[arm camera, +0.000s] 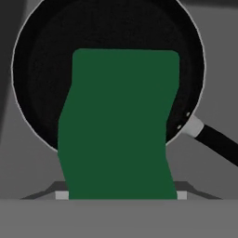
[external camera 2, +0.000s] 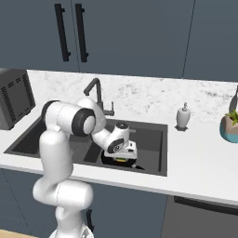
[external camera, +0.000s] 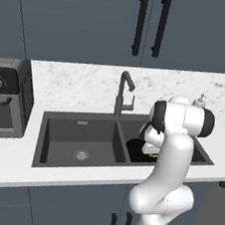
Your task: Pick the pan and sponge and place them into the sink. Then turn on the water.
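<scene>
Green-topped, the sponge (arm camera: 118, 125) sits pinched in the pincer (external camera 2: 122, 158), its long axis running straight out from the fingers toward the pan's far rim. Directly beneath lies the black pan (arm camera: 42, 69), already in the sink's (external camera: 63, 123) right-hand basin, handle pointing off to one side. Release looks next; the tap (external camera: 123, 91) stands at the worktop's back edge.

Around the bench: appliance, dispenser, plant, cabinets

A plain white bench (external camera: 7, 163) runs under dark blue wall cabinets (external camera: 87, 16) with black bar handles (external camera: 140, 24). A dark grey appliance (external camera: 6, 98) with a dial sits at its left end. A white soap dispenser (external camera 2: 183, 116) stands right of the basin, well apart from a teal potted plant (external camera 2: 231, 124) at the far right.
</scene>
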{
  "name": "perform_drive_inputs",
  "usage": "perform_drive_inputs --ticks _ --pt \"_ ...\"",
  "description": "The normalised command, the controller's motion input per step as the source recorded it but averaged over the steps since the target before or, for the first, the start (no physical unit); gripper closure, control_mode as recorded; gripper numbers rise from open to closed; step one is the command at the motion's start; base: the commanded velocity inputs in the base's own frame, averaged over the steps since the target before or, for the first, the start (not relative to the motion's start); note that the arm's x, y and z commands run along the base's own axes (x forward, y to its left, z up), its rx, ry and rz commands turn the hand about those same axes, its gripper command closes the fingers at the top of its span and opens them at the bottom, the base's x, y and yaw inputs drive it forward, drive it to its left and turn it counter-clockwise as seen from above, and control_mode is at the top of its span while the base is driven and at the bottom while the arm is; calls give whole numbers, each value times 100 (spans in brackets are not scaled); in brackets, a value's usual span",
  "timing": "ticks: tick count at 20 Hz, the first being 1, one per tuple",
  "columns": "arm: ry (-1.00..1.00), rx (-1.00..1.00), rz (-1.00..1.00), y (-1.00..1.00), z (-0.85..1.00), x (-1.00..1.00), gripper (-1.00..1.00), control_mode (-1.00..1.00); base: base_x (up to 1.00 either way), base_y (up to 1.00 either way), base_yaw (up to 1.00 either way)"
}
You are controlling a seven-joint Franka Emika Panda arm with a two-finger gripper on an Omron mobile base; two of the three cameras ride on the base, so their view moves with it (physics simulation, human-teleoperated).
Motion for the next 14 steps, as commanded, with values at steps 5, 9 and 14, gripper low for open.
perform_drive_inputs --ticks 5,9,14 --pt "0 0 0 0 -35 28 100 -100 0 0 0" --pt "0 0 0 0 -31 34 100 -100 0 0 0" --pt "0 0 0 0 -23 24 100 -100 0 0 0"
